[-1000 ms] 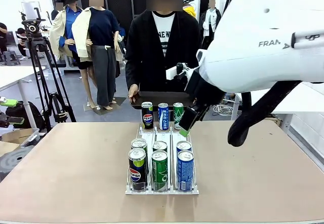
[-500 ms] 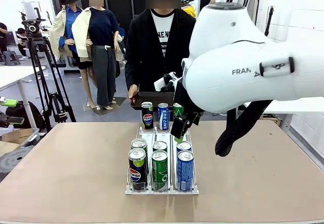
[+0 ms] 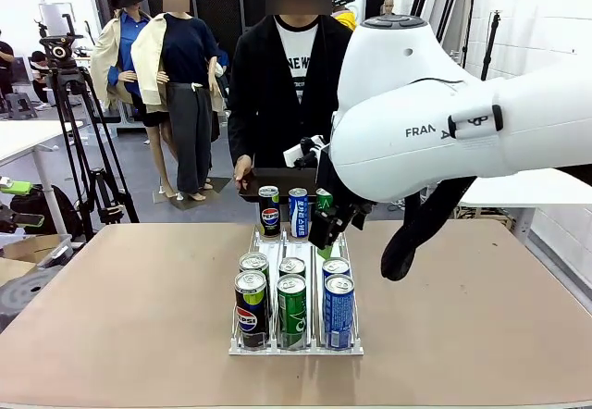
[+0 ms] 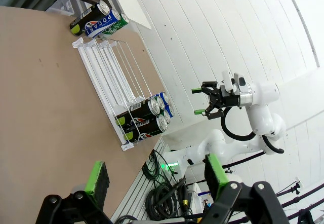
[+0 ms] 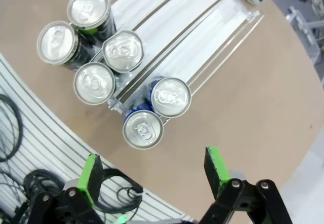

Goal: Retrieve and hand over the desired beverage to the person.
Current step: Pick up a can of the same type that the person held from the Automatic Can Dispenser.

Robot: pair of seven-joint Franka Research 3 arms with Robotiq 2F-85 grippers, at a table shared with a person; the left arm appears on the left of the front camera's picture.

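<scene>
Several beverage cans stand in a white wire rack (image 3: 262,242): a black Pepsi can (image 3: 251,309), a green can (image 3: 291,312) and a blue can (image 3: 339,312) in front, three more close behind. At the far end stand a Pepsi can (image 3: 269,210), a blue can (image 3: 298,212) and a partly hidden green can (image 3: 326,196). My right gripper (image 3: 326,235) hangs open above the rack's right lane; from its wrist, the right gripper (image 5: 152,171) looks down on the blue can tops (image 5: 171,97). My left gripper (image 4: 156,176) is open and empty, high over the table. The person (image 3: 287,76) stands at the far side.
The person's hand (image 3: 243,168) holds a dark tray (image 3: 277,179) at the table's far edge. A camera tripod (image 3: 79,122) stands at the back left. My right arm's big white body (image 3: 444,122) covers much of the upper right of the front view. Bare tabletop (image 3: 120,307) lies around the rack.
My right arm has lowered its open gripper a little. Cans, person and tray have stayed put.
</scene>
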